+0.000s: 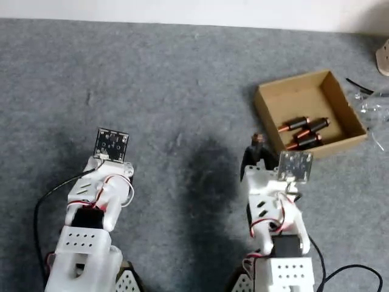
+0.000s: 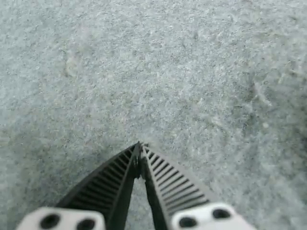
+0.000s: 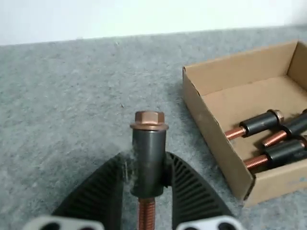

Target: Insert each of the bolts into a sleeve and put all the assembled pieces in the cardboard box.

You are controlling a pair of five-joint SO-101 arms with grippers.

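Grey felt-topped counter [image 1: 152, 79] under everything, with the cardboard box [image 1: 302, 97] toward its far right corner, open-topped and light-looking, likely easy to shove if knocked on the rim. Left arm [image 1: 97, 194] over the near left part of the counter, right arm [image 1: 273, 201] at the near right, wrist just short of the box's near left corner. Inside the box, three assembled pieces [image 1: 307, 131] lying side by side on its floor. Between the right fingers [image 3: 192, 191], clenched on it, a fourth piece: black sleeve [image 3: 148, 143] gripped across the half nearer the wrist, copper-coloured bolt [image 3: 149, 118] through it, flanged head at the end away from the wrist. Probably rigid and dense for its bulk, smooth and round, so apt to roll once set down. Sleeve possibly free to slide off the thread end, hence best held across the sleeve itself, head kept level or uppermost. Left fingers [image 2: 110, 184] pressed together on nothing, tips over bare felt. Hard to make out: end of the thread, cut off at the right wrist view's edge; held piece's lower part, hidden by the gripper in the high view; fit of sleeve on bolt, tight or loose, impossible to tell.
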